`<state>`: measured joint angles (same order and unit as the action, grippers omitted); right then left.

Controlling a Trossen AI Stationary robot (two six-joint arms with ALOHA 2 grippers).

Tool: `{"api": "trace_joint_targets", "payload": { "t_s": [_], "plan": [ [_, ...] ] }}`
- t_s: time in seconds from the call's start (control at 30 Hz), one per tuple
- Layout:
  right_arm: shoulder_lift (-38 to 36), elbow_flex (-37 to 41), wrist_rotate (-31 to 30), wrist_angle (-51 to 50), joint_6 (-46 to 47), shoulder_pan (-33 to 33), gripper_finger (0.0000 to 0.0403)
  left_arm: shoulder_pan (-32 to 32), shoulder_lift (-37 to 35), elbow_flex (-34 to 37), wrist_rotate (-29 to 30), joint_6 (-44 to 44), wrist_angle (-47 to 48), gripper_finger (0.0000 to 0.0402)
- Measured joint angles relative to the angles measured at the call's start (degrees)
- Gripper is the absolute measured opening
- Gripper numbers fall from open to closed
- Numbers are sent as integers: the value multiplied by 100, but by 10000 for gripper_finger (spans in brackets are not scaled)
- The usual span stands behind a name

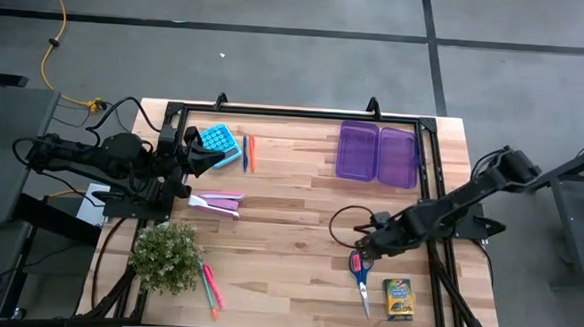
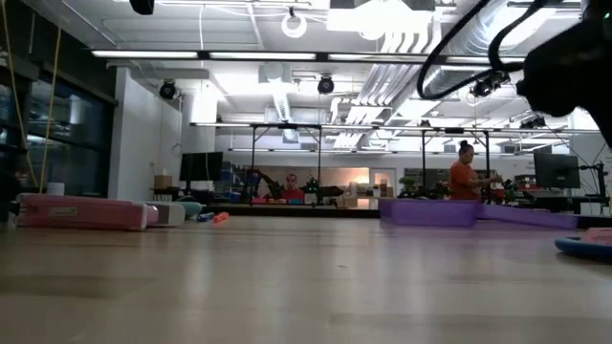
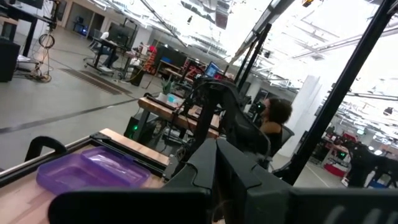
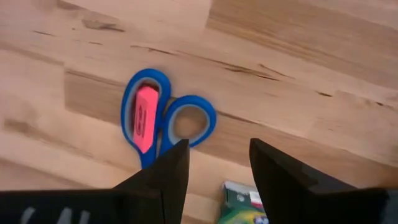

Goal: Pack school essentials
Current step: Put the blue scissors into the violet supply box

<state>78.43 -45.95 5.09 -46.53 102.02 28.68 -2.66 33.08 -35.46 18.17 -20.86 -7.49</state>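
The right gripper [image 1: 361,249] hangs low over the pale wooden table [image 1: 288,233], just above the blue-handled scissors [image 1: 359,272], and in its own wrist view its two dark fingers [image 4: 171,174] stand apart with bare wood between them, holding nothing. That view shows a small pink eraser [image 4: 146,118] lying inside one of the scissors' two blue finger loops [image 4: 165,118]; the blades are cut off behind the fingers, and only a corner of the yellow-green crayon box [image 4: 239,202] peeks out between them. From above, the crayon box [image 1: 398,297] lies just beside the scissor blades near the table's front right corner, and the eraser shows as a small pink-red spot. The left gripper [image 1: 194,153] is held high over the left side of the table, its fingers pressed together; they are a dark blur in the left wrist view, which looks past them to the translucent purple plastic case [image 3: 93,171]. That case [image 1: 378,153] lies open at the rear right. A blue grid-patterned object [image 1: 216,140] sits beside thin blue and orange pens [image 1: 247,153], partly hidden by the left gripper. A pink and white flat item [image 1: 217,203] lies nearby. Pink and green pens [image 1: 209,286] lie beside the bushy green potted plant [image 1: 167,255].
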Motion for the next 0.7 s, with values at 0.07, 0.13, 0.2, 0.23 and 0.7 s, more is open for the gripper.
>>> {"api": "trace_joint_targets", "payload": {
  "t_s": [0.07,0.13,0.2,0.23,0.7],
  "plan": [
    [239,0,94,245,-2,-2,161,0,2,0,0,0,0,0],
    [472,0,279,431,-26,-2,161,0,0,0,0,0,0,0],
    [686,0,369,596,-27,1,161,0,0,0,0,0,0,0],
    [777,0,400,641,-29,1,161,0,0,0,0,0,0,0],
    [1464,-33,333,739,20,-2,155,0,0,0,44,1,0,0]
  ]
}}
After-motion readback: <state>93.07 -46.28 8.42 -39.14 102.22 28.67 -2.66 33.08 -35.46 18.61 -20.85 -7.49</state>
